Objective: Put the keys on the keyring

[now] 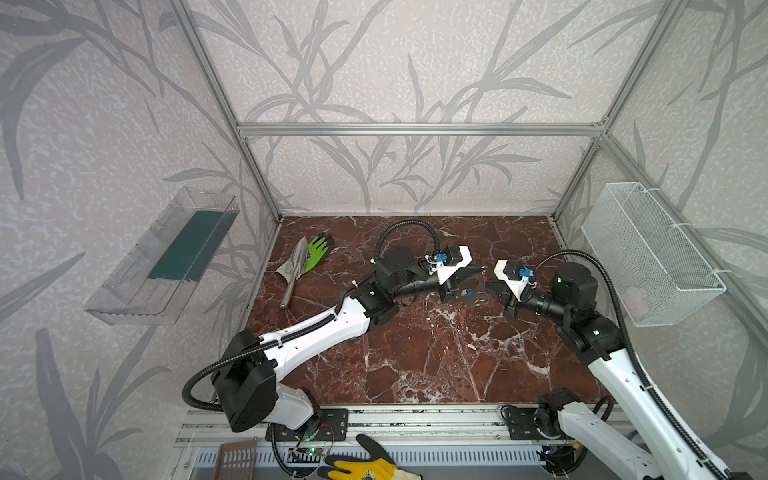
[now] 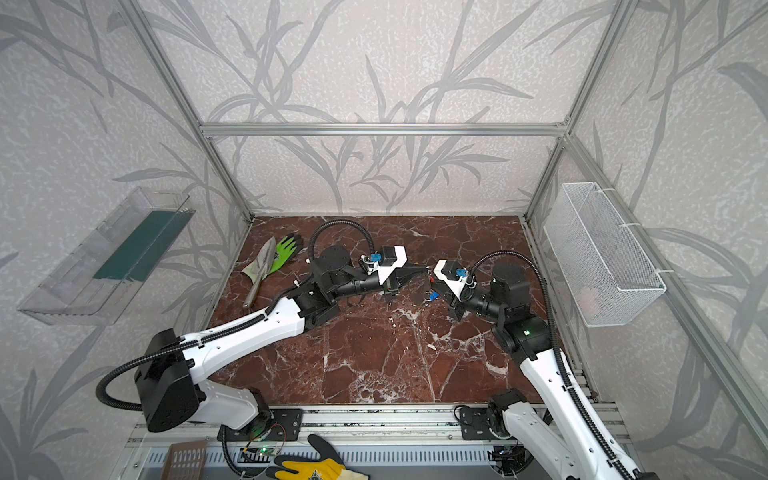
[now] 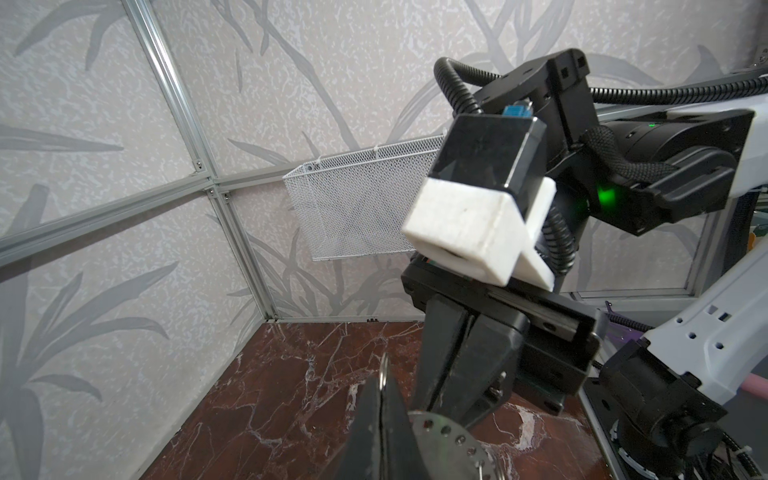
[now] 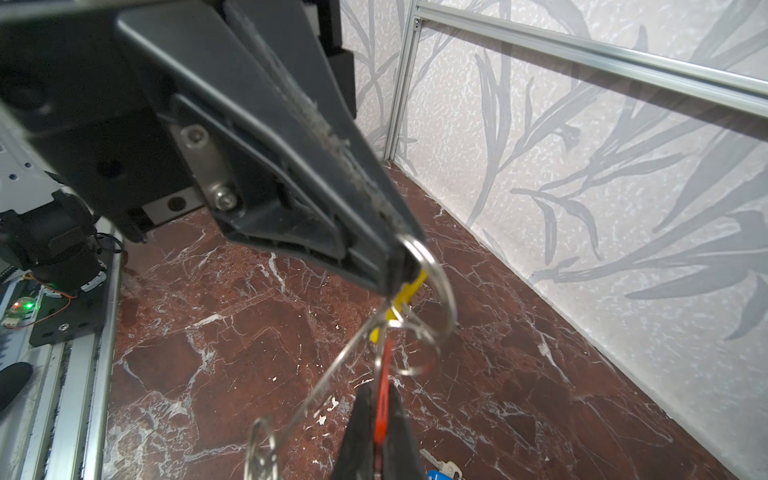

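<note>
**Item 1. Left claw** [image 4: 400,254]: black, tapered, jaws closed down on the rim of the thin grey metal keyring hoop with its dotted band [image 3: 451,432]. The hoop hangs clear of the worktop, and its bright yellow arc [image 4: 410,286] sits just under the pinch.

**Item 2. Right claw** [image 4: 380,401]: black, jaws closed flat on the red-orange plastic tag of one small silvery key [image 4: 383,386]. It is held edge-on just below the yellow arc, and the tips of the two claws nearly meet.

**Item 3. Junction:** thin silvery loops cross between tag and hoop. Whether the key's own small ring is already round the hoop cannot be told.

**Item 4. Second small silvery key with blue plastic tag** [image 4: 440,467]: lies loose on the red-brown marble worktop [image 4: 208,332], just beneath the two claws and not yet threaded.

**Item 5. Bystanders:** a silvery trowel [image 1: 293,266] on a green glove [image 1: 318,249], well apart at the far left.

**Handling note (judgement):**
- The step in hand is feeding the red-tagged key's ring onto the hoop.
- The left claw should act as a fixed post while only the right claw moves.
- The small ring's opening should face the hoop's free end, then slide along the wire rather than push across it.
- A sideways tug may twist the hoop out of its narrow pinch.
- The tag should be released only once the ring hangs from the hoop.
</note>
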Motion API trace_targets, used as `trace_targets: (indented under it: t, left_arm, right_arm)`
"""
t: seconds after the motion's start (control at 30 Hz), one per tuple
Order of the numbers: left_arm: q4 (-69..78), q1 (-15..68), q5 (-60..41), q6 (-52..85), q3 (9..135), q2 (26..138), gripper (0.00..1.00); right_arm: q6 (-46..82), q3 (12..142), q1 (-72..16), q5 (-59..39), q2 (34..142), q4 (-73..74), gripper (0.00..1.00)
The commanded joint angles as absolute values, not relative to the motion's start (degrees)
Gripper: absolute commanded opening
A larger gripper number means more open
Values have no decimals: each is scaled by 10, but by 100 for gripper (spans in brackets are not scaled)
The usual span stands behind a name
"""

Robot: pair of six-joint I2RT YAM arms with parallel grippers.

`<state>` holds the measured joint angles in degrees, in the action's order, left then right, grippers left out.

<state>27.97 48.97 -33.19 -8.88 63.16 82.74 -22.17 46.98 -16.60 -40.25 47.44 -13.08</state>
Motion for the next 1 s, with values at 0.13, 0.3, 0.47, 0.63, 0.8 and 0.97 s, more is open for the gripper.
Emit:
trace_targets:
  t: [0.13,0.3,0.47,0.63,0.8,0.97]
  left_arm:
    - [331,487,-356,-61,621,830,0]
    - [336,476,-373,-53,615,823,0]
    - [346,463,-409,-34,613,824,0]
    - [343,456,-435,-30,613,824,0]
    - [324,455,-458,-36,618,824,0]
    - [325,455,-465,-30,616,822,0]
  right_arm:
    - [-243,493,-169,-404,471,-157,15]
    - [-265,469,-143,-380,428,-176,34]
    - [-225,420,-85,-426,375,-124,38]
    - [-148,393,-76,-499,349,-11,34]
    - [-78,404,-76,-537,380,74,30]
    - [-54,417,-76,-561,411,99,28]
